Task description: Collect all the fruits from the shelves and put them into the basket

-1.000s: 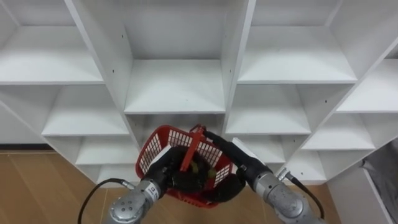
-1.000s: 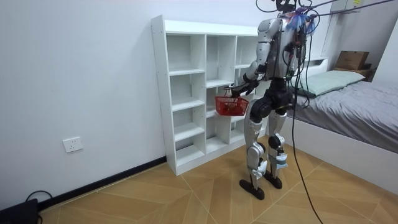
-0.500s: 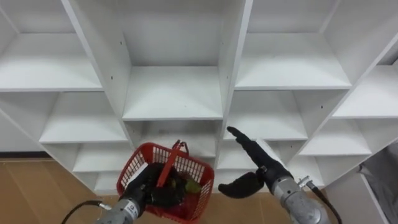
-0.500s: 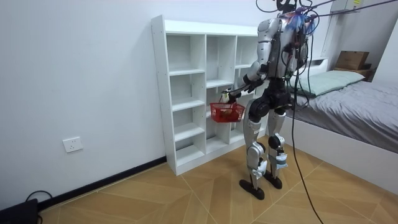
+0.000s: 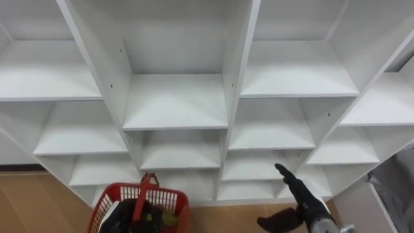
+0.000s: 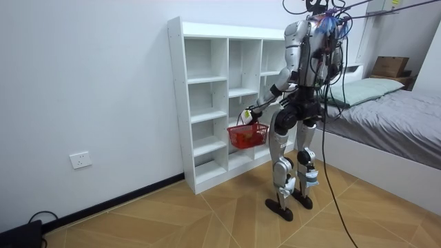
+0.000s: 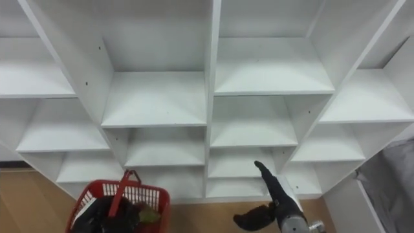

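Observation:
The red plastic basket (image 5: 107,206) hangs low at my left, in front of the white closet (image 5: 174,97). My left hand (image 5: 132,217) is shut on its upright handle (image 5: 147,188). A green-yellow fruit (image 5: 169,219) lies inside the basket, beside the dark hand. My right hand (image 5: 294,197) is open at the lower right, fingers straight and pointing at the bottom shelves, holding nothing. In the room view I stand upright facing the closet, and the basket (image 6: 244,134) hangs from my left hand (image 6: 247,114). The closet compartments in view hold nothing.
A bed (image 6: 393,117) with a grey cover stands close at the room view's right, with a cardboard box (image 6: 389,65) behind it. Its grey edge (image 5: 401,188) shows by my right side. Wooden floor (image 6: 207,213) spreads around me.
My right hand has come out of the basket and swung right and down, open. My left hand has lowered the basket and carried it to my left.

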